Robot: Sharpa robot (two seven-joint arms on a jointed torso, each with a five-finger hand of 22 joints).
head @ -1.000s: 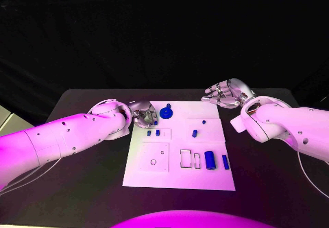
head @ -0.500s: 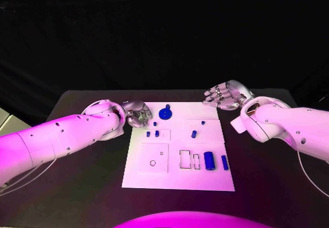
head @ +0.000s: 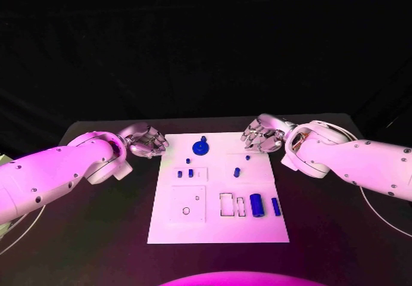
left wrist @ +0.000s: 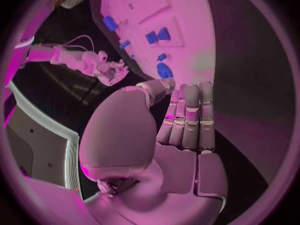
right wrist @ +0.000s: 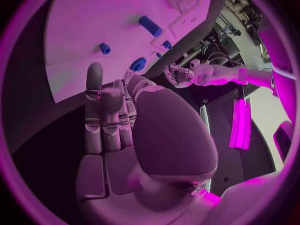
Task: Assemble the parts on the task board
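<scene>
— On the black surface (head: pixel 94 238), where's the task board (head: pixel 215 226)?
— Centred, blue parts (head: pixel 258 204) on it.
— And the hands?
— Left hand (head: pixel 147 140) beside its far-left corner, right hand (head: pixel 262 134) over its far-right corner; both empty, fingers loosely curled.

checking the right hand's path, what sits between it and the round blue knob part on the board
In the head view, only bare white board lies between the right hand and the round blue knob; no other part stands there.

head camera looks down; both wrist cameras share the task board (head: pixel 219 196).
</scene>
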